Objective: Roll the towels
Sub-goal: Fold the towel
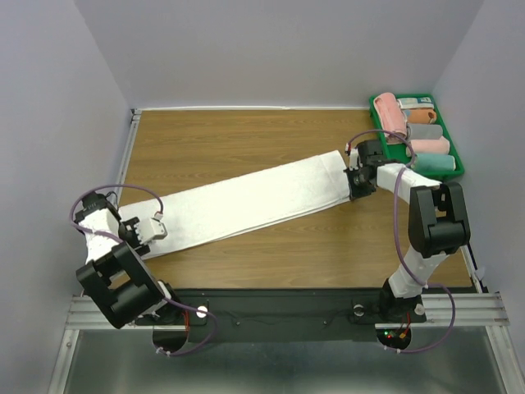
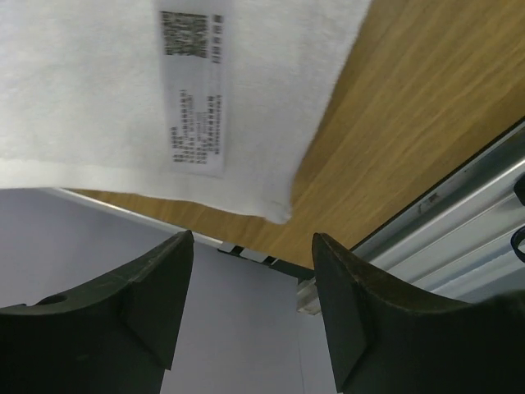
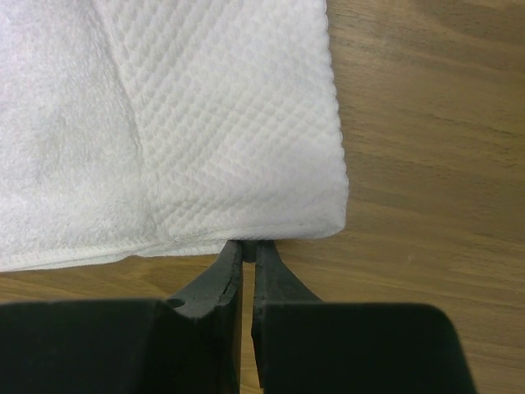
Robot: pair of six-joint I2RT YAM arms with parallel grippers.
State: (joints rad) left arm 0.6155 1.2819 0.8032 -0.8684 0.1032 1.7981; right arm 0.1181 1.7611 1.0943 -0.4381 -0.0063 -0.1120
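Observation:
A long white towel [image 1: 246,201], folded into a narrow strip, lies diagonally across the wooden table. My right gripper [image 1: 358,187] is at its far right end. In the right wrist view the jaws [image 3: 248,246] are closed on the edge of the towel [image 3: 205,123] near its corner. My left gripper [image 1: 150,230] is at the towel's near left end. In the left wrist view it [image 2: 252,238] is open and empty, just short of the towel [image 2: 98,98] corner that carries a printed label [image 2: 194,90].
A green bin [image 1: 456,164] at the back right holds several rolled towels [image 1: 390,115], pink, orange and white. Grey walls close in the table on the left, back and right. A metal rail [image 2: 459,222] runs along the near edge.

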